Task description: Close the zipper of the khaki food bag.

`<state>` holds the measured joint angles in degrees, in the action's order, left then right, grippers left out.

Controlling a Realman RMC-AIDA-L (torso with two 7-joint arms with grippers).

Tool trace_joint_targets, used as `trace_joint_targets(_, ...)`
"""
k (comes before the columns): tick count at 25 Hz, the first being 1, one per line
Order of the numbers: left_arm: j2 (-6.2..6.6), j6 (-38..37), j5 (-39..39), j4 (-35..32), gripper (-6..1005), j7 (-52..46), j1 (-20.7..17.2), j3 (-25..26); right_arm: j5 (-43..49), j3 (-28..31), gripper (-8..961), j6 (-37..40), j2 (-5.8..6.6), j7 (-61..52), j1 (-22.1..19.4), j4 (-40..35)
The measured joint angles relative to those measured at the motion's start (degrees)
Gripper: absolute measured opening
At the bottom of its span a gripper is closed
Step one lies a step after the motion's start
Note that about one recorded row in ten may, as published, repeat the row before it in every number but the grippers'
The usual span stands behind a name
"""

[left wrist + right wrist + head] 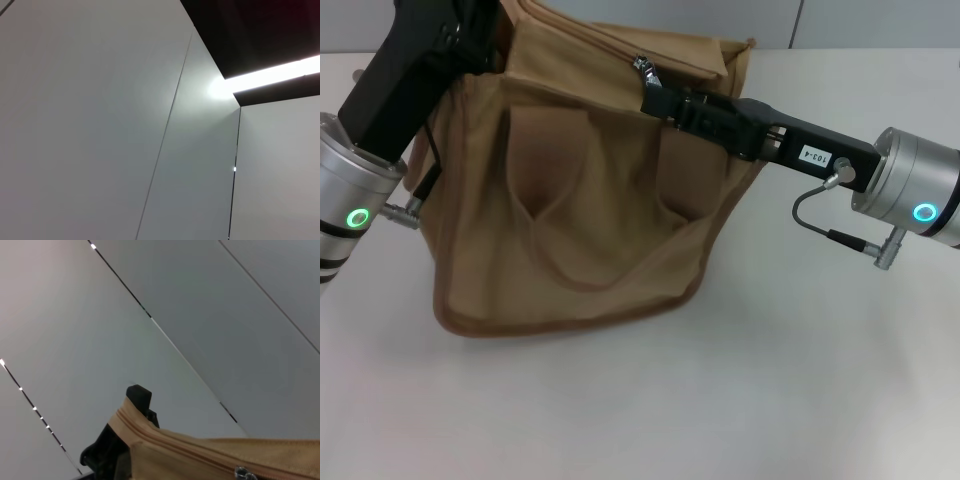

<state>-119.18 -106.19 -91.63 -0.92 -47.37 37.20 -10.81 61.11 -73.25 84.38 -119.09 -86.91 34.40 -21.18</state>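
The right claw point(655, 100) reaches across the top of the khaki food bag point(580, 200), its black tip just below the silver pull tab point(644, 68) of the zipper point(200, 452) — whether it has closed on the tab cannot be told. The left claw point(485, 40) is pressed against the bag's opposite upper corner, its fingers out of the head view. The bag stands on the white tabletop point(720, 400) toward its far edge, handles drooping down its near face.
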Motion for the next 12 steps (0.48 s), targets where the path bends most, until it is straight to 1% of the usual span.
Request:
trace_joint_targets(6, 0.0, 0.03, -0.25, 0.11, 7, 0.0, 1.01, -0.32, -0.15, -0.32, 527, 0.78, -0.08, -0.01, 0.32, -0.29)
trace_joint_targets(12, 0.0, 0.15, -0.29, 0.53, 6, 0.62, 0.92, -0.22, -0.28, -0.3, 526, 1.14, -0.18, 0.22, 0.47, -0.34)
